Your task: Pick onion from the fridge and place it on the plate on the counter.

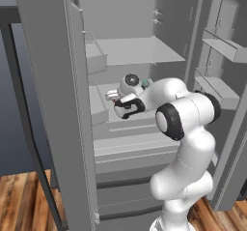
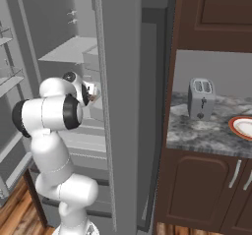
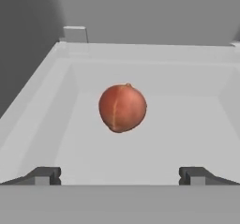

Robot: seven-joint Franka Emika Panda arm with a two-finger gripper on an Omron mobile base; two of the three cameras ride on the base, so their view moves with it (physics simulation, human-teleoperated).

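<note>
Inside the tall light-grey fridge [image 1: 144, 56], the white arm was reaching deep toward the shelves, and the hand view showed why: the small round orange-brown onion [image 3: 122, 108] sat alone in a pale grey bin [image 3: 51, 106], dead centre ahead of the tool [image 3: 120, 176]. The two dark fingertips [image 3: 43, 175] stood wide apart, released, one to either side of the onion's line and well short of it, nothing between them. That spread looked deliberate, leaving room to straddle the ball before closing. The bin's raised walls boxed the onion in, so it would probably not roll far if nudged, though a smooth round skin could slip from a shallow pinch. Off to the right, on the grey-and-white marbled tabletop [image 2: 206, 131], the round plate with the orange-red rim [image 2: 235, 132] waited just beside the silver two-slot toaster [image 2: 201, 98], well apart from the fridge. My read: approach under way, grasp not yet made.
</note>
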